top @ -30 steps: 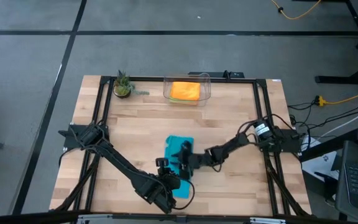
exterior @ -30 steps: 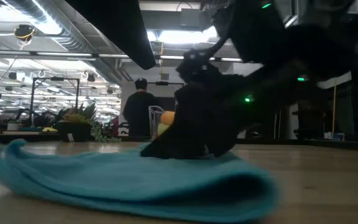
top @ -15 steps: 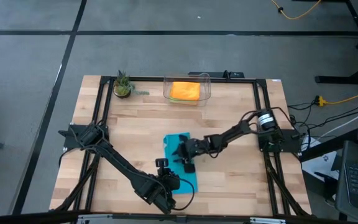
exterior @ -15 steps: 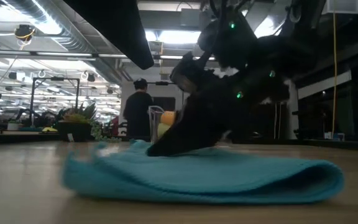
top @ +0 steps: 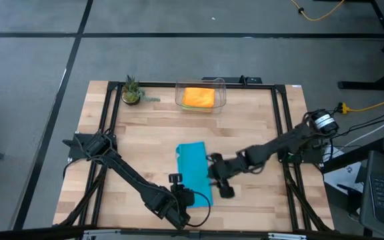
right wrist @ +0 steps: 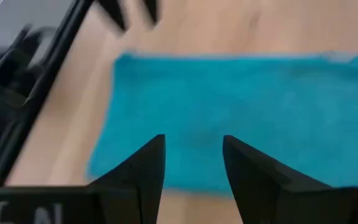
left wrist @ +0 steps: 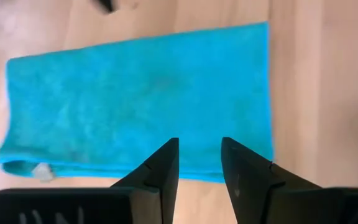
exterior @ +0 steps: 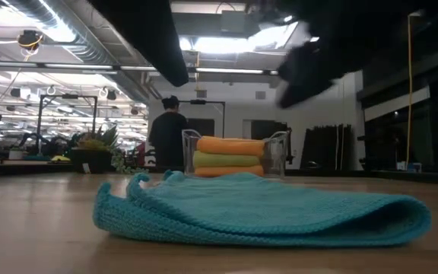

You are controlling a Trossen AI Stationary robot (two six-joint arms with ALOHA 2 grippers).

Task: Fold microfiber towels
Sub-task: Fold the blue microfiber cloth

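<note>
Between parted claws, teal towel (top: 194, 172)

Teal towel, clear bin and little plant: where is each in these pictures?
teal towel (top: 193, 171), high view, middle of folded cloth.
clear bin (top: 220, 93), high view, right wall.
plant (top: 131, 91), high view, its leaves.

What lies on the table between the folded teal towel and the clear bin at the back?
Nothing: in the high view the stretch of wood between the teal towel and the clear bin is bare. The low view also shows only tabletop between them.
</note>
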